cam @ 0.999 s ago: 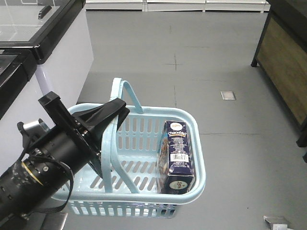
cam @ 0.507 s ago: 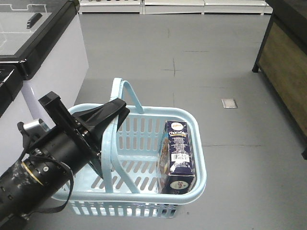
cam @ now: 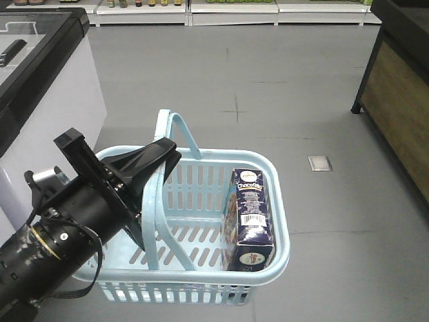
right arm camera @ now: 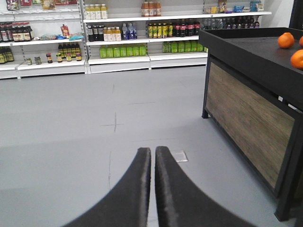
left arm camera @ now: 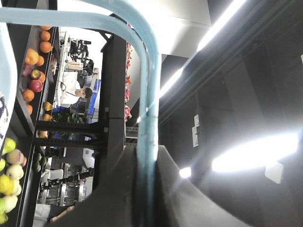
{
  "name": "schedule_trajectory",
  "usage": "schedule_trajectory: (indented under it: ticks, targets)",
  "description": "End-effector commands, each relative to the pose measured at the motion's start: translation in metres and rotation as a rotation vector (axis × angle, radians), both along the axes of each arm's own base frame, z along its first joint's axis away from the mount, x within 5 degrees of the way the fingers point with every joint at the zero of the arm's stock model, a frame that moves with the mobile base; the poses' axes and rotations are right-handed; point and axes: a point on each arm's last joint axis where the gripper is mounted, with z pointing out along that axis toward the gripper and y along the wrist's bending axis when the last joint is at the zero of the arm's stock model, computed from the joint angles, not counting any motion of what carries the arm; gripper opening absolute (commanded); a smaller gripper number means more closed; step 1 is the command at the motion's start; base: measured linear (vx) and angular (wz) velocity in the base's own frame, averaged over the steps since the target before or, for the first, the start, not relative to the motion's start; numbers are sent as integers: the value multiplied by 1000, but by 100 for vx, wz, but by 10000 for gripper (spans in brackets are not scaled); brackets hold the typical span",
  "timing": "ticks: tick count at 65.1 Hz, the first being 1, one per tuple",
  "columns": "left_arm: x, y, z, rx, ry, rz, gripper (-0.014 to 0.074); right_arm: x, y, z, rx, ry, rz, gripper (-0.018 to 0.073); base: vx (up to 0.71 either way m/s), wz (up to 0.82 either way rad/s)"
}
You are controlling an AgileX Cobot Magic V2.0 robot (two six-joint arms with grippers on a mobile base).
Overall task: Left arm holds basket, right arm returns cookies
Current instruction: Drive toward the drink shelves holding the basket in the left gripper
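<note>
At the basket's [cam: 282, 221] right wall, the cookies [cam: 251, 216] lie lengthwise with the barcode face up. Their near end is tucked into the near right corner. Judged: not lifted out yet, return step not begun.

Your left gripper [cam: 166, 156] is pinching both hoop handles together near their crowns. The left wrist view shows the blue bar running between the fingers [left arm camera: 118, 189]. Holding them there likely keeps the basket level and its mouth open to your right arm.

Your right gripper [right arm camera: 152, 156] has its fingers pressed almost together, with nothing between them. It points over bare floor [right arm camera: 71, 123] toward the shelves [right arm camera: 118, 59], and the basket is not in its view. You would need to spread the fingers before reaching in.
</note>
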Motion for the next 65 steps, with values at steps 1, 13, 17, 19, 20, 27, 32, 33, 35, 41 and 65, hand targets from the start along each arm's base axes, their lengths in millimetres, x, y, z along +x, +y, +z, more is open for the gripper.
schedule_trajectory:
  ticks: [1,13,17,19,20,27,32,33,35,41,65]
  targets:
    - [-5,3,30,-139,-148,-5,-3,0,0,1,-23,-63,-1,-6,42,-1]
    - [-5,3,30,-139,-148,-5,-3,0,0,1,-23,-63,-1,-6,44,1]
    - [-5,3,30,-139,-148,-5,-3,0,0,1,-23,-63,-1,-6,45,2]
    - [-5,3,30,-139,-148,-5,-3,0,0,1,-23,-63,-1,-6,46,3]
    - [-5,3,30,-139,-148,-5,-3,0,0,1,-23,-63,-1,-6,46,3]
    - [-5,3,30,-139,-148,-5,-3,0,0,1,-23,-63,-1,-6,47,2]
    - [-5,3,30,-139,-148,-5,-3,0,0,1,-23,-63,-1,-6,48,2]
    - [-5,3,30,-139,-148,-5,-3,0,0,1,-23,-63,-1,-6,48,1]
    - [-5,3,30,-139,-148,-5,-3,0,0,1,-23,-63,-1,-6,49,1]
    - [-5,3,30,-139,-148,-5,-3,0,0,1,-23,-63,-1,-6,49,1]
    - [-5,3,30,-139,-148,-5,-3,0,0,1,-23,-63,-1,-6,52,-1]
